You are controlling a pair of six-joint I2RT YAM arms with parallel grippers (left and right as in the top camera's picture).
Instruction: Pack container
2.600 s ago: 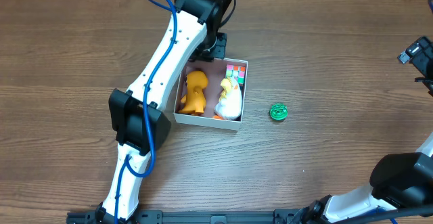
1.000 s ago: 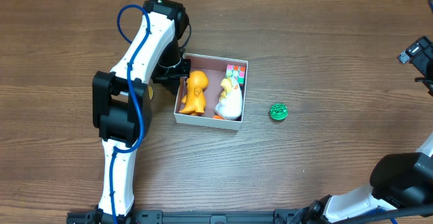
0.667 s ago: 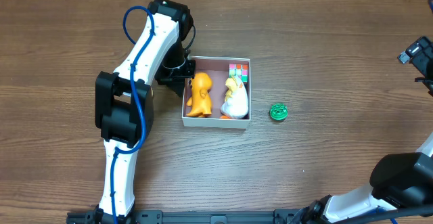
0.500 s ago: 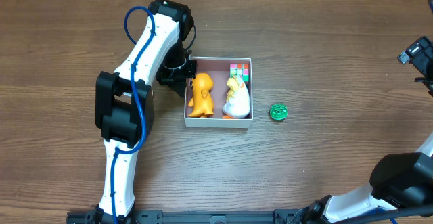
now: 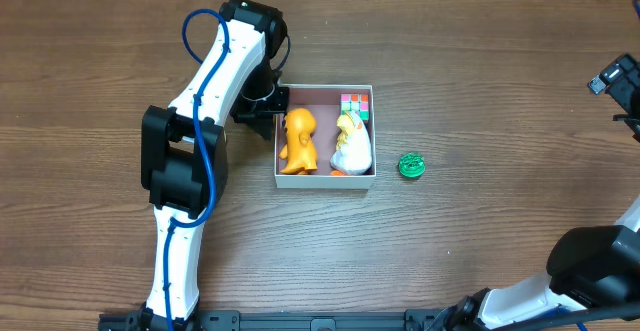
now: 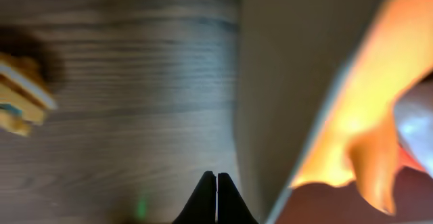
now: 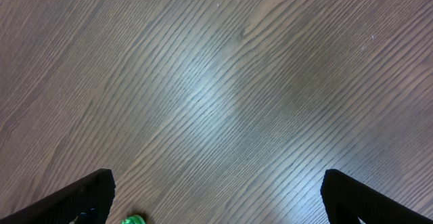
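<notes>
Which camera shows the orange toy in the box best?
The overhead view. There the whole orange toy shows, inside the container beside the white toy. The left wrist view is so close that it is just an orange blur past the container's wall. The right wrist view shows table, not this toy.

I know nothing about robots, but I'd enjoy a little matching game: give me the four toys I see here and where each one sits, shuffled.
Things:
1. orange toy
2. white and yellow toy
3. colour cube
4. green disc

Places:
A. on the bare table, outside the container
B. in the container's far right corner
C. in the container's left half
D. in the container's right half, nearer the front wall

Pairs: 1-C, 2-D, 3-B, 4-A
</notes>
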